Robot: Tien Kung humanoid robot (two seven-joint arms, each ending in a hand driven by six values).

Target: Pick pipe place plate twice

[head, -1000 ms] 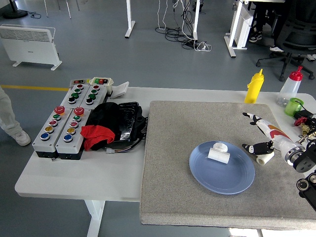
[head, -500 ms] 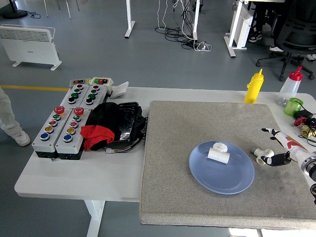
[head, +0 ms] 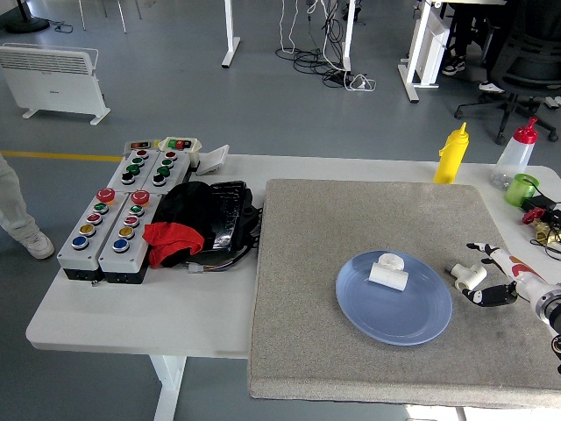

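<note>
While one white pipe piece (head: 388, 271) already lies on the blue plate (head: 394, 317) at the centre right of the frame, the second pipe piece (head: 466, 274) sits on the grey mat (head: 351, 219) just off the plate's right rim, so the step in hand is, by my judgement, the second pick. The right hand (head: 498, 282) comes in from the right edge of the frame, its fingers (head: 480, 295) spread and loosely curved around the far-right side of that piece, one thin finger above it and a darker one curling below; they look close to it or just touching, but they have not closed and hold nothing. The loose piece looks like a short elbow or tee fitting (it is too small to say which), with an open round end turned toward the lower left and its long axis running roughly from lower left to upper right. The piece on the plate lies with its long axis nearly left to right, a stub rising at its upper side. Next the fingers need to close across the fitting's body, then carry it left over the rim. No left arm shows on the tabletop (head: 123, 307).
</note>
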